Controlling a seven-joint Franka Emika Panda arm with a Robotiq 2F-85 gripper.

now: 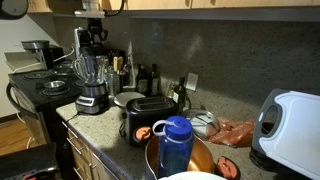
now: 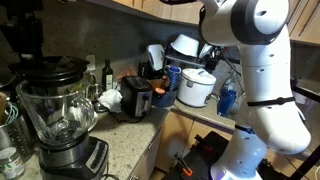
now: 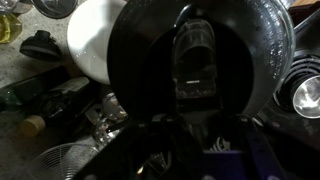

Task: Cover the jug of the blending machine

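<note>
- hand (image 1: 91,42) over jug (image 1: 89,70) in an exterior view: small, dark, jaws unreadable
- wrist view: dark round shape (image 3: 250,50) fills frame and hides most below; dark objects (image 3: 50,95) on worktop (image 3: 14,120) at left blurred
- blending machine (image 2: 65,120): base cut by bottom edge
- white chopping board (image 1: 292,125): cut by right edge
- orange pot (image 1: 203,160): cut by bottom edge, partly behind blue-capped bottle (image 1: 175,142)

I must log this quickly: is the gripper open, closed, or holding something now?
Gripper: cannot be told; its fingers merge with the black lid in the wrist view.
</note>
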